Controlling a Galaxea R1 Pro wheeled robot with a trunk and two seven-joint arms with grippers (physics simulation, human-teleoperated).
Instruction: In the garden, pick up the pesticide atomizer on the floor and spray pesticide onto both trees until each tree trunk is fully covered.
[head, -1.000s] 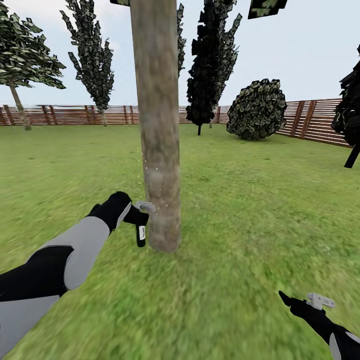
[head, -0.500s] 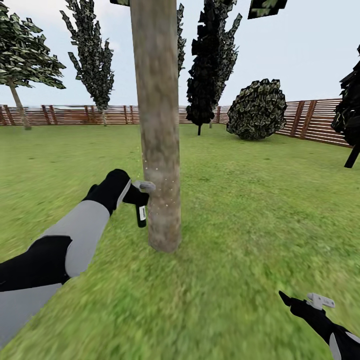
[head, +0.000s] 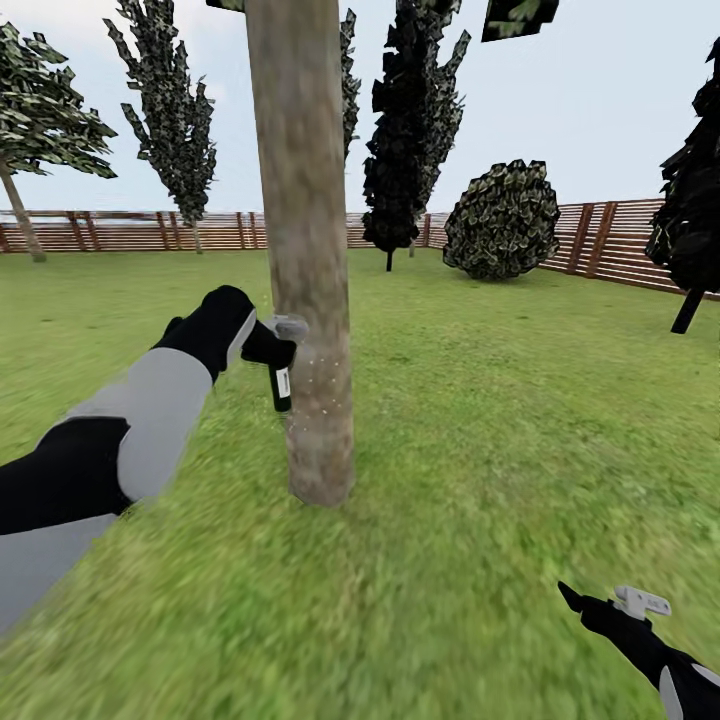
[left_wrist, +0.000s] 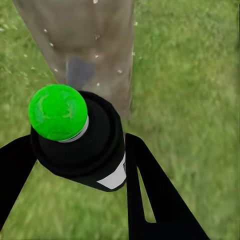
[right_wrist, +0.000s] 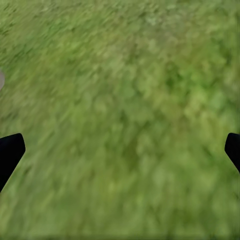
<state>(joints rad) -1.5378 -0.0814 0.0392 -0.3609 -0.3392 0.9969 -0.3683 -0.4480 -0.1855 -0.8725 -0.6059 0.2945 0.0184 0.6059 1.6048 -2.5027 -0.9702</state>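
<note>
Now our left gripper (head: 262, 345) has risen along the tree trunk (head: 300, 250), its jaws pinching the pesticide atomizer (head: 279, 368), nozzle some way off from the bark. Pale droplets speckle the trunk near it, so we judge the spraying moves upward. Our right gripper (head: 600, 608) hangs over the grass (right_wrist: 125, 115), jaws spread.
</note>
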